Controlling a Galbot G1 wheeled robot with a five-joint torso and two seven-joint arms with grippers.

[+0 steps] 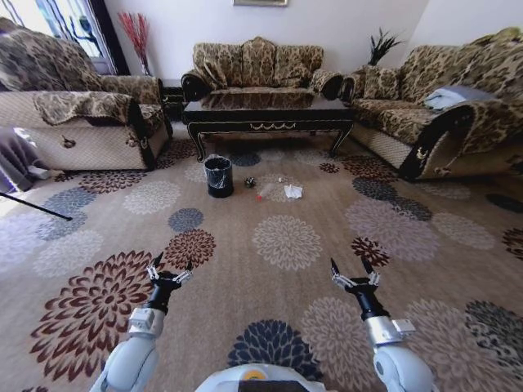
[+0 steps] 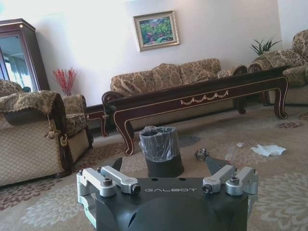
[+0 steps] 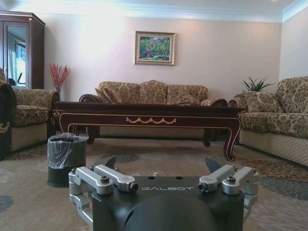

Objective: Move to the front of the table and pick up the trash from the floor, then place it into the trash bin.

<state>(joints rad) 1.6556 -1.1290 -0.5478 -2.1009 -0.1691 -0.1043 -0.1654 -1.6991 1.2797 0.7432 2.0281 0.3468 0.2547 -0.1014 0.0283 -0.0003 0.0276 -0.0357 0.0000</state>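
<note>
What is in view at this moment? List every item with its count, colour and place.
table: 1, dark wood with gold trim, far centre before the sofas
trash bin: 1, black, on carpet in front of the table's left end
trash: small scatter, white paper, dark ball, small red scrap, right of the bin
floor: beige carpet, flower medallions
sofas: 3, patterned brown, around the table
left gripper: 1, open, low near left
right gripper: 1, open, low near right
</note>
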